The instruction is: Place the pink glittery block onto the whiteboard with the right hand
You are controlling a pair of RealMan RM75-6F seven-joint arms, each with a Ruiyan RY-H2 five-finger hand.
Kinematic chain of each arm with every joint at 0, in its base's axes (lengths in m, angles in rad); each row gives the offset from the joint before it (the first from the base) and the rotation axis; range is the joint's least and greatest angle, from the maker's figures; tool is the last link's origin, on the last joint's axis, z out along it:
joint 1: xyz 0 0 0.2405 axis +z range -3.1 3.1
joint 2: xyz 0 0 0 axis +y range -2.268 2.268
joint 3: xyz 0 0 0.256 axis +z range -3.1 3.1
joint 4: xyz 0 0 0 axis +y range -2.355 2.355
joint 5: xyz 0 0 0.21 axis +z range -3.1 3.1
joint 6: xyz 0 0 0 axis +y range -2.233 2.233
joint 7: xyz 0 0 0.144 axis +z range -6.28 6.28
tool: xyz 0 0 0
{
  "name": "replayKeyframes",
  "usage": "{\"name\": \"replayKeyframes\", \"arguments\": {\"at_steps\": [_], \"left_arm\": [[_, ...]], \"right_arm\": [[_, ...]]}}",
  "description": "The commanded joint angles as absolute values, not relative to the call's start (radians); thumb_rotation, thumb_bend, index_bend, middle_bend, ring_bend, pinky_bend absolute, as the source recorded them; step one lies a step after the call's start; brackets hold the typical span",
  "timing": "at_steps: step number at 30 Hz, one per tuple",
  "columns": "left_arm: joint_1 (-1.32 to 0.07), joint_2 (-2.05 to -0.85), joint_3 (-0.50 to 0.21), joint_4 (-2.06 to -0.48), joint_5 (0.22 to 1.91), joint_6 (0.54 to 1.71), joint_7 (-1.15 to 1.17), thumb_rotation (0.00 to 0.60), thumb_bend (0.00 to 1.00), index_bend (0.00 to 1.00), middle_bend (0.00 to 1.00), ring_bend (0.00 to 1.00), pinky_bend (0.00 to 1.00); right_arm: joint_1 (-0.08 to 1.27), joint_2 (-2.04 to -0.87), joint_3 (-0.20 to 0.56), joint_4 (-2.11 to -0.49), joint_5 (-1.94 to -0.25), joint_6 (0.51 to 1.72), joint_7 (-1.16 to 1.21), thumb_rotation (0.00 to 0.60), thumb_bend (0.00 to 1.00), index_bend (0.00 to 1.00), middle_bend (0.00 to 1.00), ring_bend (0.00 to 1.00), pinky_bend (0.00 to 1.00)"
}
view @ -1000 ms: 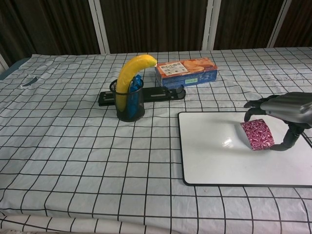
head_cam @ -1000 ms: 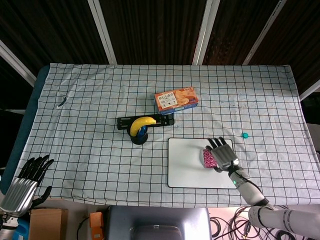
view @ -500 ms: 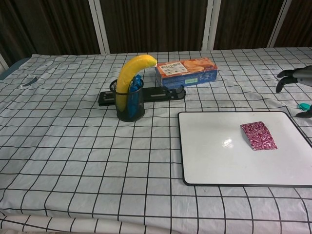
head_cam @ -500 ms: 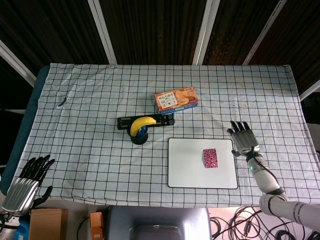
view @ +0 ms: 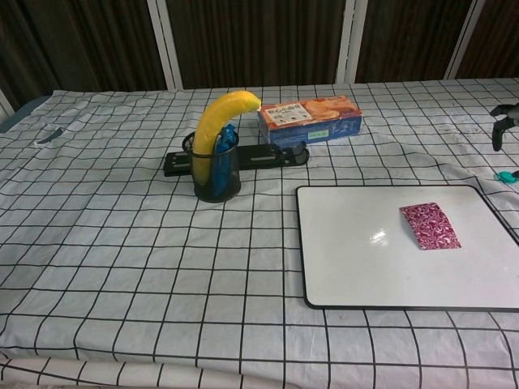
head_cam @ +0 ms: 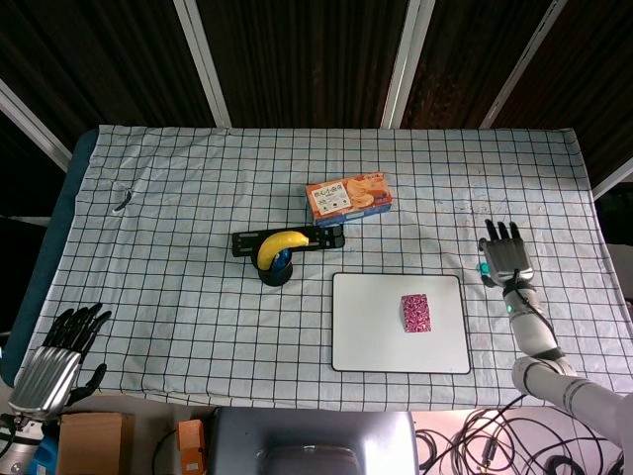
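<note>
On the whiteboard (head_cam: 356, 327), seen from the head camera, the pink glittery block (head_cam: 416, 313) lies flat toward the right half with its long axis running front to back, while the right hand (head_cam: 505, 257) hovers off the board's right edge, fingers spread and holding nothing; the left hand (head_cam: 59, 351) hangs far off at the surface's near left corner, also empty. From the chest camera the pink glittery block (view: 429, 226) rests free on the whiteboard (view: 349, 259), and only fingertips of the right hand (view: 502, 121) show at the frame's right edge, well apart from it, so the placing looks done.

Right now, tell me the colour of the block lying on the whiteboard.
Pink block, glittery mottled pattern; clearest in the chest view.
</note>
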State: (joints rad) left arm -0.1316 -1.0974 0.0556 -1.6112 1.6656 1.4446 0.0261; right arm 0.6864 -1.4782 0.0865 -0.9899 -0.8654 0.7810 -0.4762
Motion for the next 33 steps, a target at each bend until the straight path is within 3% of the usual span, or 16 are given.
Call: {"name": "replayKeyframes", "arguments": {"at_steps": [1, 9, 33], "left_arm": [[-0.133, -1.098, 0.056, -1.614, 1.665, 1.441, 0.03, 0.6, 0.41, 0.0, 0.0, 0.0, 0.03], [-0.133, -1.099, 0.057, -1.616, 1.663, 1.443, 0.036, 0.6, 0.41, 0.0, 0.0, 0.0, 0.03], [-0.13, -1.096, 0.061, -1.614, 1.67, 1.452, 0.031, 0.6, 0.41, 0.0, 0.0, 0.0, 0.03]], "right_arm": [[0.694, -1.544, 0.077, -0.85, -0.891, 0.726, -0.47, 0.6, 0.19, 0.39, 0.0, 0.0, 0.0], [0.691, -1.59, 0.086, -0.753, -0.92, 0.681, -0.442, 0.6, 0.19, 0.4, 0.0, 0.0, 0.0], [0.681, -1.605, 0.117, -0.742, -0.966, 0.65, -0.43, 0.6, 0.25, 0.5, 0.0, 0.0, 0.0]]}}
